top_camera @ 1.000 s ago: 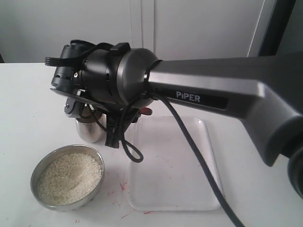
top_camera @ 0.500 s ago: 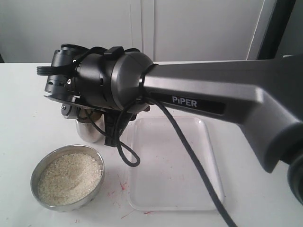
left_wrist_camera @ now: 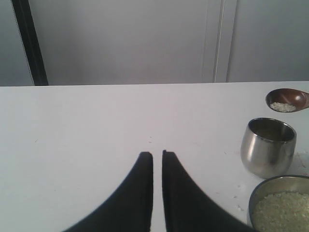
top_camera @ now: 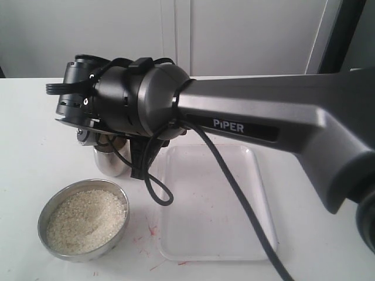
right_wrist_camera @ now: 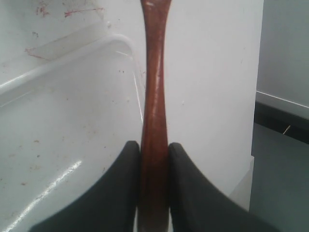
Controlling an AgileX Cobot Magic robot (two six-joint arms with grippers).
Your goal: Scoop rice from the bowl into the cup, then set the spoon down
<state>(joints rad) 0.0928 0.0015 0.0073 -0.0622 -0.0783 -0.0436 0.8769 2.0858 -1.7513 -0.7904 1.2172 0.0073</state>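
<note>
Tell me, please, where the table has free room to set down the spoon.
Free: the clear tray, right of the bowl, holds nothing; also the bare table left of the cup. Crowded: cup and bowl stand close together, and the arm reaches over the cup.

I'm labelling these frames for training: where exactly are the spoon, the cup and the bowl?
spoon (left_wrist_camera: 286, 100): left wrist view, on its oval head.
cup (left_wrist_camera: 268, 151): left wrist view, on its outer wall.
bowl (top_camera: 82, 256): exterior view, on its near outer wall.
</note>
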